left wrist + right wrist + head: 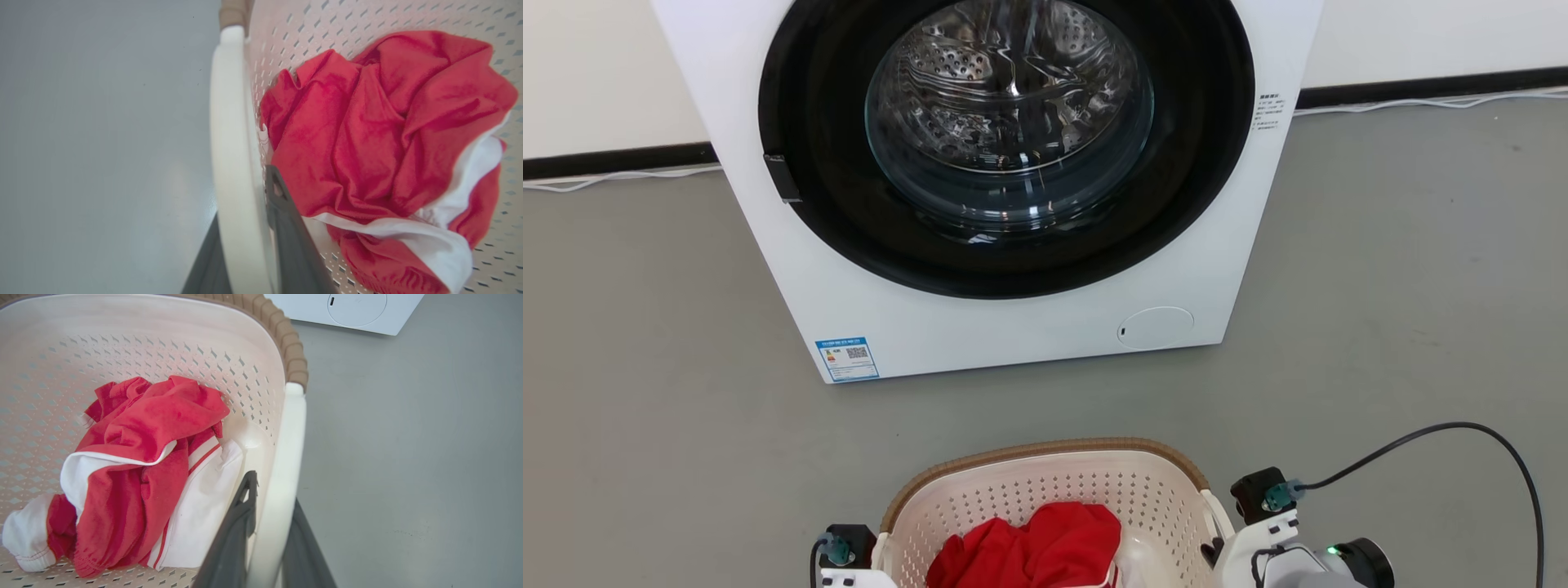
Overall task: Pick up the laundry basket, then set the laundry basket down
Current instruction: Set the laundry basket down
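Left gripper [245, 196] clamps the basket's [1045, 451] left handle [229, 122], right gripper [273, 490] its right handle [292, 428], fingers closed either side. Basket, holding red clothes [1033, 547], is before the washer [1013, 327]; whether it touches the floor [1380, 286] is unclear.

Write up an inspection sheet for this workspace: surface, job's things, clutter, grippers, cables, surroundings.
Surface: grey floor, smooth.
Job's things: laundry basket in front of the washer, holding red and white clothes.
Clutter: nothing seen.
Grippers: left gripper clamps the basket's left handle; right gripper clamps its right handle.
Cables: black cable loops from the right wrist; white cable runs along the wall's foot.
Surroundings: white washer, door apparently closed; pale wall with dark skirting.
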You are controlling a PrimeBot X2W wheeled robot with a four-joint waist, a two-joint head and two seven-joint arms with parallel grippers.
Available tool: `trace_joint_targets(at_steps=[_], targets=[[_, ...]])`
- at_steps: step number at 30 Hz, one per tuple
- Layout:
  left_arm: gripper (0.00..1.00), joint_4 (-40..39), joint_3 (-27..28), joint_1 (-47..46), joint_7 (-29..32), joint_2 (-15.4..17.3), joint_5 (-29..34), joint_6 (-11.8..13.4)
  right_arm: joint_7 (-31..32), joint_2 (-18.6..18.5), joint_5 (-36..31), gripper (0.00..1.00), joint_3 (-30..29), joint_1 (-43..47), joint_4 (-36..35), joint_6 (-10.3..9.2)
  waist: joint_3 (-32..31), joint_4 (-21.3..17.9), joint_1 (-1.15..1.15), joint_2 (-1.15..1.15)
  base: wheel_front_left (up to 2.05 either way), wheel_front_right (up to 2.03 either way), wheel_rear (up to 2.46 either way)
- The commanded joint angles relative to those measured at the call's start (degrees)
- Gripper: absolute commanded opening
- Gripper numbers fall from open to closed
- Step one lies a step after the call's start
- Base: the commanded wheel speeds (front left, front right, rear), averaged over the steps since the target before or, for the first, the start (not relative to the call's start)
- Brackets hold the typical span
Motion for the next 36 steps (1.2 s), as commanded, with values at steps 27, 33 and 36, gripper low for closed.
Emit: trace_joint_targets(at_steps=[27, 33, 36], targets=[[0.00, -4.69, -1.41, -27.71, -4.17, 5.77, 2.76, 1.30, -15.46, 0.71, -3.61, 0.00, -3.84, -25.50, 2.98, 0.42, 33.38, 1.37, 0.00, 0.00, 0.00, 0.00, 0.00], [0.00, -4.72, -2.02, -31.94, -5.99, 6.39, 3.36, 1.61, -17.42, 0.71, -4.46, 0.00, -5.42, -29.94, 3.53, 0.42, 39.36, 1.09, 0.00, 0.00, 0.00, 0.00, 0.00], [0.00, -4.73, -2.18, -33.26, -7.82, 6.70, 3.54, 1.92, -17.92, 0.71, -4.85, 0.00, -6.06, -31.30, 3.25, 0.42, 41.38, 0.79, 0.00, 0.00, 0.00, 0.00, 0.00]])
